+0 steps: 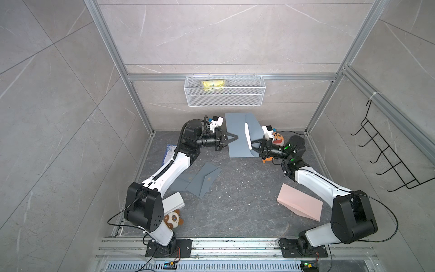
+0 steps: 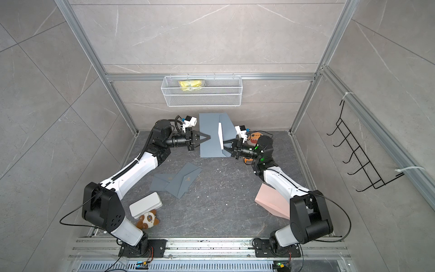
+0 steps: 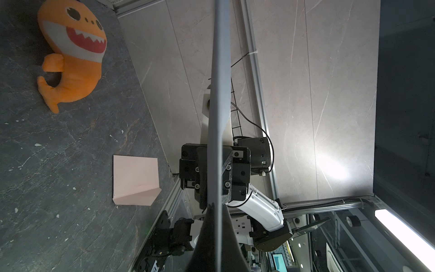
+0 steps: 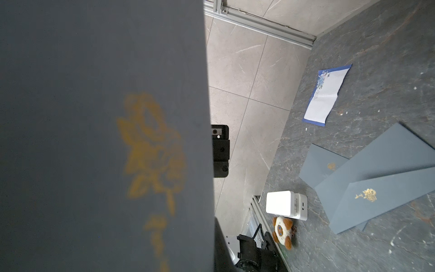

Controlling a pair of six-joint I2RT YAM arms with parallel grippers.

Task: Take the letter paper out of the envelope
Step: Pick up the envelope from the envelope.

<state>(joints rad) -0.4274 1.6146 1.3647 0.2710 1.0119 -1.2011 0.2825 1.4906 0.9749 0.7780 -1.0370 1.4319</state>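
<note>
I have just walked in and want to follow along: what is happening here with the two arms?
The two arms hold a grey envelope up in the air between them. The left gripper is shut on one edge of it. The right gripper is shut at the open flap side, seemingly on the white letter paper. Only a narrow strip of the paper shows, so it is not yet out.
</note>
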